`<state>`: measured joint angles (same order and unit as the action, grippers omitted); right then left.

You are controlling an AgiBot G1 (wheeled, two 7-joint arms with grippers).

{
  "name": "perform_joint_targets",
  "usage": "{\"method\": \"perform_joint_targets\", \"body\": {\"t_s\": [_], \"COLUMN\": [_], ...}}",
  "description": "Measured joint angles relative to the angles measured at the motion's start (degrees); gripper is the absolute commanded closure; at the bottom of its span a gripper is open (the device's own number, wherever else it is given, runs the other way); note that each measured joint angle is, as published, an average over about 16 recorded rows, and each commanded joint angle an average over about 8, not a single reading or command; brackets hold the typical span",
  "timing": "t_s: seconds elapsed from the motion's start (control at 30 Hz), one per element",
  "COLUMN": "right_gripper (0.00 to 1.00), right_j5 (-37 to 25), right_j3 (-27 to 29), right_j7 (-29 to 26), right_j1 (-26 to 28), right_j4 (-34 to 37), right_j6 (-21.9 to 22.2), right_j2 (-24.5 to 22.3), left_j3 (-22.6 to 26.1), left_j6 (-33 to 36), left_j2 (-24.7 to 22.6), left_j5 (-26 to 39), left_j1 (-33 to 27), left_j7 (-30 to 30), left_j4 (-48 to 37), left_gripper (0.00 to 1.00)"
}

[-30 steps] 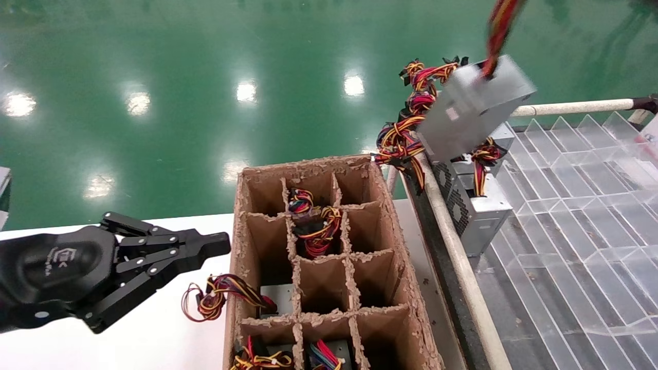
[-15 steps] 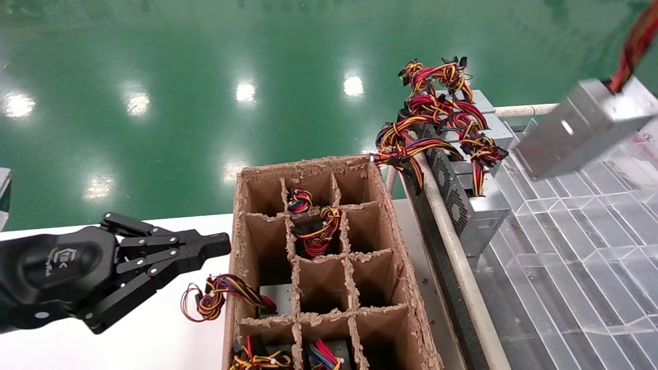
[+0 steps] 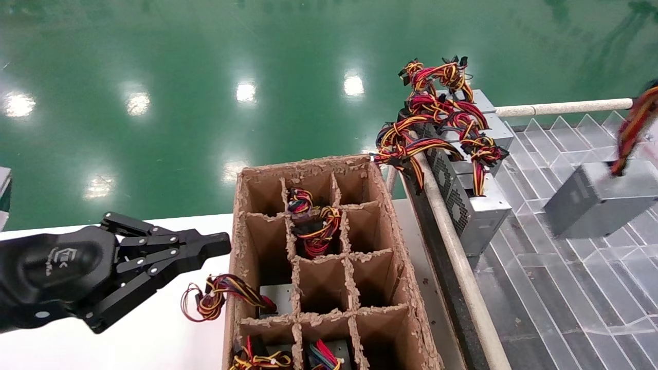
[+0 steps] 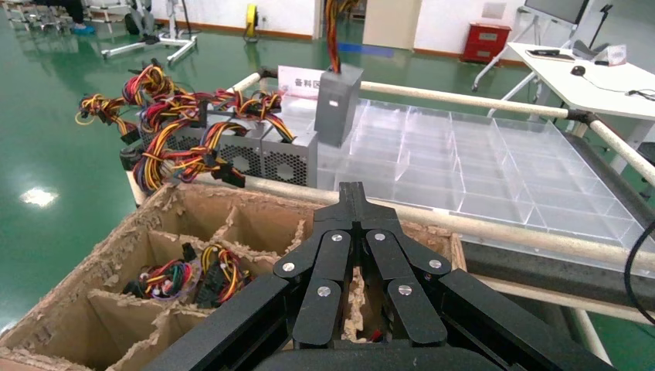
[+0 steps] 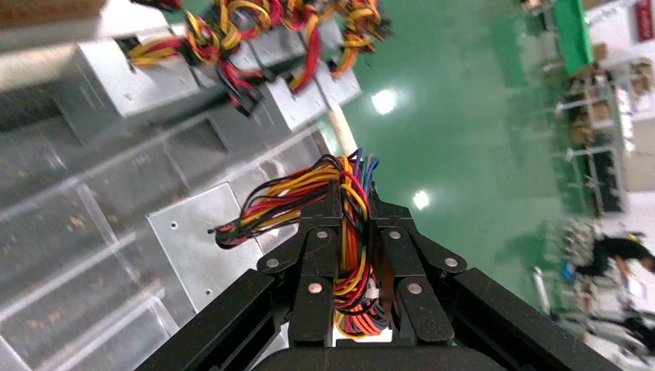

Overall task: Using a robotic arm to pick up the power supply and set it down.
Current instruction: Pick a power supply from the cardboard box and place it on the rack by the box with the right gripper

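Note:
The power supply (image 3: 599, 200), a silver-grey metal box, hangs tilted low over the clear divided tray (image 3: 565, 298) at the right. Its red, yellow and black wire bundle (image 3: 631, 131) runs up out of the head view. In the right wrist view the robotic arm's black gripper, my right gripper (image 5: 354, 197), is shut on that wire bundle (image 5: 349, 255), and the box (image 5: 202, 239) dangles beneath it. The left wrist view shows the same box (image 4: 337, 104) hanging over the tray. My left gripper (image 3: 221, 242) is parked, shut and holding nothing, over the white table at the left.
A cardboard box with dividers (image 3: 390, 246) stands in the middle, several cells holding wired units. A row of similar power supplies (image 3: 475, 205) with tangled wires stands along the tray's left side, behind a padded rail (image 3: 452, 246). A loose wire loop (image 3: 213, 298) pokes out beside the carton.
The hanging power supply has swung right and come down, from above the row of units to low over the clear tray. The left gripper has not moved.

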<state>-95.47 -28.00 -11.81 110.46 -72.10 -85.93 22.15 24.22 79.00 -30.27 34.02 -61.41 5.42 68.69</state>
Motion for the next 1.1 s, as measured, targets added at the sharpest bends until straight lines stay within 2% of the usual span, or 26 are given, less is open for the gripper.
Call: {"method": "perform_joint_targets", "body": {"t_s": [0.63,1.1], "right_gripper": [1.0,1.0], "right_j5": [1.01,-0.05], "right_j3": [-0.22,-0.42], "right_j7": [4.78,8.81], "right_j1": [-6.9,-6.35], "right_j4": [11.31,18.5], "right_j6": [13.37,17.34], "right_j2": [8.29,12.16], "left_j3": [0.0,0.0], "left_j6": [0.0,0.0], "left_j2": [0.0,0.0], "left_j5": [0.0,0.0], "left_j1": [0.0,0.0], "left_j7": [0.0,0.0], "left_j4": [0.0,0.0], "left_gripper": [1.0,1.0]}}
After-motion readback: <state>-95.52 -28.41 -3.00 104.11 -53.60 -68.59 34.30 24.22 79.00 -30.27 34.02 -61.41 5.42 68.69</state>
